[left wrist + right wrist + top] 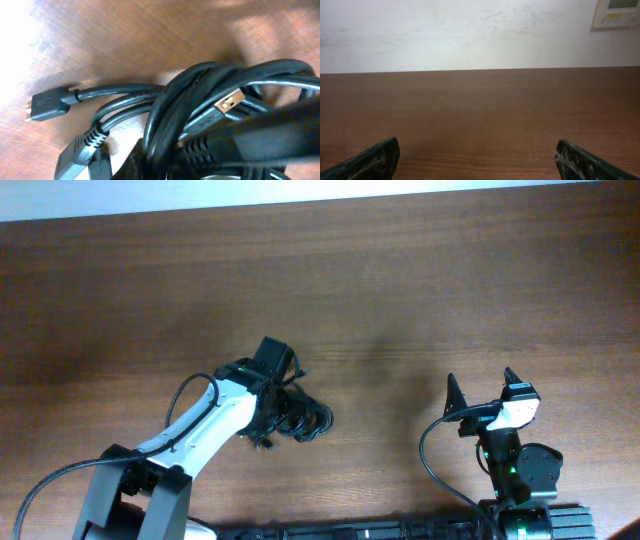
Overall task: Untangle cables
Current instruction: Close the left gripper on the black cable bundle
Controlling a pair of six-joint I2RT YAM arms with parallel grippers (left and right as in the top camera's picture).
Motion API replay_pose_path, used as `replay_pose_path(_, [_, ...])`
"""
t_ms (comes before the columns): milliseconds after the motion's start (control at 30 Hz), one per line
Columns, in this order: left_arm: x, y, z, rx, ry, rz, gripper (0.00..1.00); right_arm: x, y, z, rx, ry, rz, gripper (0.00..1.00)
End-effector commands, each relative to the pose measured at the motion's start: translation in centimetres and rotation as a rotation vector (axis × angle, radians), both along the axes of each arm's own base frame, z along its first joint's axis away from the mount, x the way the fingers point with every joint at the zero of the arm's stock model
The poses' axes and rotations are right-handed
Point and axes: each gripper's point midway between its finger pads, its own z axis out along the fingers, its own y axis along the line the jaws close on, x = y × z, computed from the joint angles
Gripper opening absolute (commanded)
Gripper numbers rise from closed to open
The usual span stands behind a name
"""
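Observation:
The cables point(303, 418) are a knotted bundle of black cords on the wooden table, left of the middle. My left gripper point(280, 402) sits down in the bundle and looks shut on a loop of it. In the left wrist view the cables point(200, 100) fill the frame very close up. A black plug point(47, 104) lies on the wood at the left and a gold USB end point(229, 101) shows in the coil; my fingers are mostly hidden. My right gripper point(480, 380) is open and empty at the right, apart from the bundle, and its wrist view point(477, 150) shows bare wood and the white wall.
The wooden table point(400, 290) reaches to a white wall at the far edge. A thick black arm wire point(430, 460) loops by the right arm base. A wall control panel point(617, 12) shows at the upper right of the right wrist view.

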Motion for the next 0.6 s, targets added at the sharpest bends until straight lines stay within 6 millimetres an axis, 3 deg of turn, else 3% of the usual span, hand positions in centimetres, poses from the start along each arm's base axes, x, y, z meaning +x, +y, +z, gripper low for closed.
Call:
replay_pose_path(0, [2.6, 0.7, 0.0, 0.064, -0.122, 0.016, 0.22, 0.0, -0.3, -0.3, 0.007, 0.006, -0.018, 0.99])
replay_pose_path(100, [5.1, 1.2, 0.6, 0.103, -0.236, 0.036, 0.4, 0.0, -0.3, -0.3, 0.007, 0.006, -0.018, 0.99])
replay_pose_path(300, [8.1, 1.8, 1.9, 0.176, -0.383, -0.017, 0.5, 0.0, -0.3, -0.3, 0.007, 0.006, -0.018, 0.99])
replay_pose_path(433, [7.5, 1.4, 1.6, 0.158, -0.351, -0.052, 0.59, 0.0, -0.3, -0.3, 0.007, 0.006, -0.018, 0.99])
replay_pose_path(567, [5.0, 1.1, 0.6, 0.119, -0.235, -0.08, 0.5, 0.0, -0.3, -0.3, 0.007, 0.006, -0.018, 0.99])
